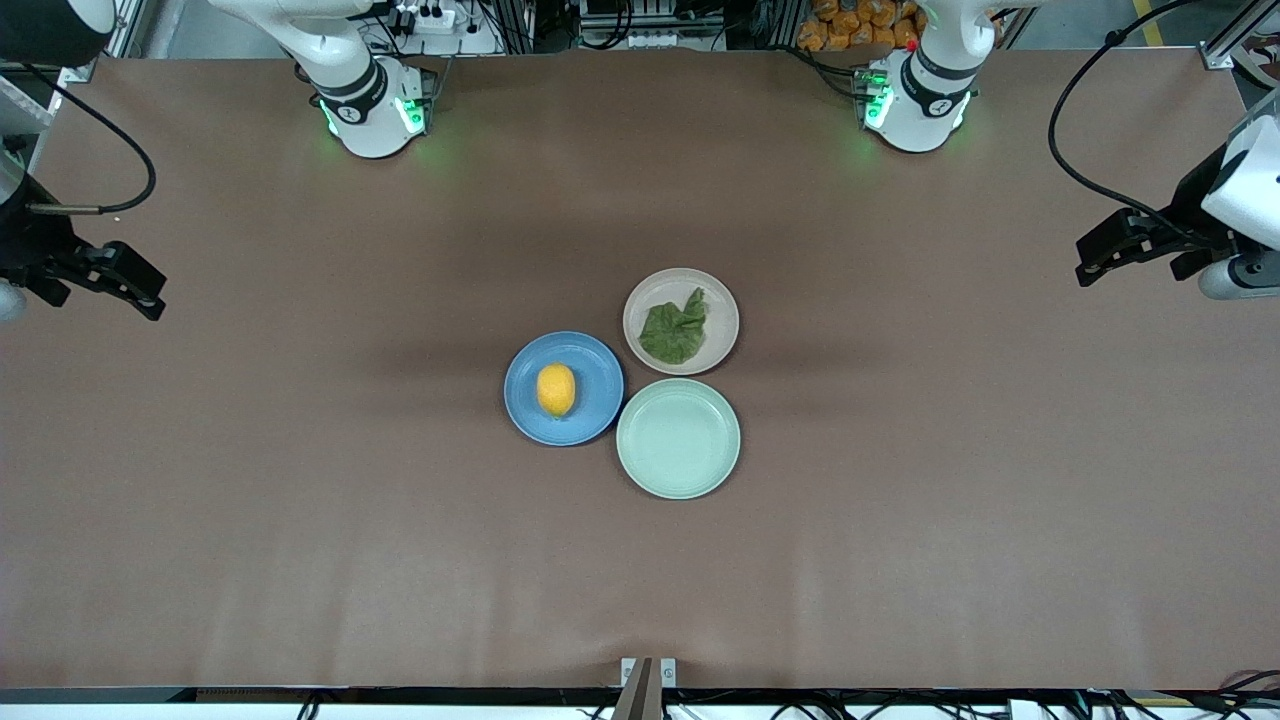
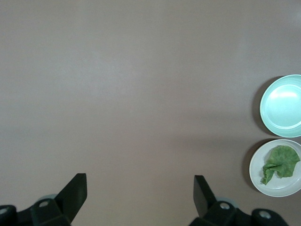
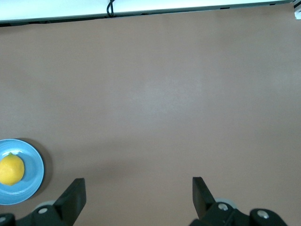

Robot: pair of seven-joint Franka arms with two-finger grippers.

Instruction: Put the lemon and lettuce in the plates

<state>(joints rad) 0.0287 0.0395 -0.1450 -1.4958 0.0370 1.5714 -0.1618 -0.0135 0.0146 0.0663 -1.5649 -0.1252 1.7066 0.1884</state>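
Note:
The lemon (image 1: 556, 389) lies on the blue plate (image 1: 590, 410) at the middle of the table; both also show in the right wrist view, the lemon (image 3: 10, 170) on the plate (image 3: 33, 181). The lettuce (image 1: 677, 329) lies on the beige-pink plate (image 1: 725, 300), also in the left wrist view (image 2: 281, 163). My left gripper (image 1: 1100, 265) is open and empty, up over the left arm's end of the table. My right gripper (image 1: 140, 290) is open and empty over the right arm's end. Both arms wait apart from the plates.
A pale mint-green plate (image 1: 678, 438) holds nothing; it lies nearer to the front camera than the beige-pink plate and beside the blue one, and shows in the left wrist view (image 2: 282, 105). The brown table (image 1: 300, 500) stretches around the three plates.

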